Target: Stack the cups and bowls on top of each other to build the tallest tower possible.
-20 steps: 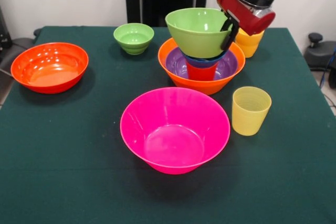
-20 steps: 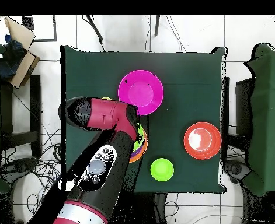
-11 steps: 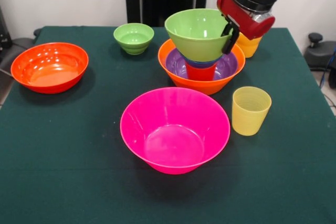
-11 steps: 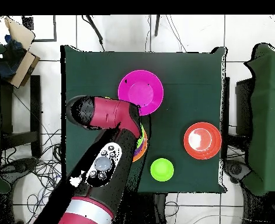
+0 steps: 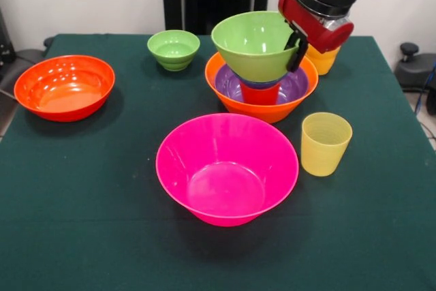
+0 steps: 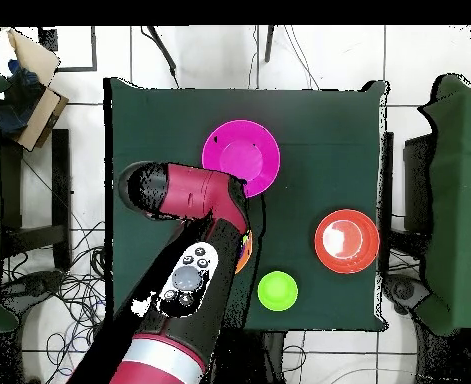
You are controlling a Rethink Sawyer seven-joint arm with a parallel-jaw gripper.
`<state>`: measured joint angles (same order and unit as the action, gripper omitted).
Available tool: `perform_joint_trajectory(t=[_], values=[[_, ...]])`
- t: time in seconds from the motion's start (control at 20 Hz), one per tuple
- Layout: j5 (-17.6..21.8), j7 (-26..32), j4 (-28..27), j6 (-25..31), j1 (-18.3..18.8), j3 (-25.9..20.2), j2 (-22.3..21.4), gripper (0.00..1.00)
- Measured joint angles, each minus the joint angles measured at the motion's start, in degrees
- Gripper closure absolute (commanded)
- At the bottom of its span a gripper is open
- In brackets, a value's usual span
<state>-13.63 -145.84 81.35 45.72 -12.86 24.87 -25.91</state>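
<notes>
Pink bowl fronts tower.

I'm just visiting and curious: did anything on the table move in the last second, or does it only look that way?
The robot's hand, gripping the rim of the medium green plastic bowl, carried it slightly left and lower onto the tower in the large orange plastic bowl, nearly hiding the small blue bowl beneath. The big pink bowl, pale yellow cup and red-orange bowl stayed put.

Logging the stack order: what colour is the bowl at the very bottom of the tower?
Orange bowl; clearest in the front view.
</notes>
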Motion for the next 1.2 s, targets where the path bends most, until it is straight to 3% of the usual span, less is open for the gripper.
perform_joint_trajectory(t=[0.25,0.3,1.2], values=[[0.0,0.0,0.0,-0.01,0.05,-0.17,0.01,1.0],[0.0,0.0,0.01,-0.02,0.05,-0.19,0.01,0.0],[0.0,0.01,0.03,-0.04,0.18,-1.23,-0.08,0.0]])
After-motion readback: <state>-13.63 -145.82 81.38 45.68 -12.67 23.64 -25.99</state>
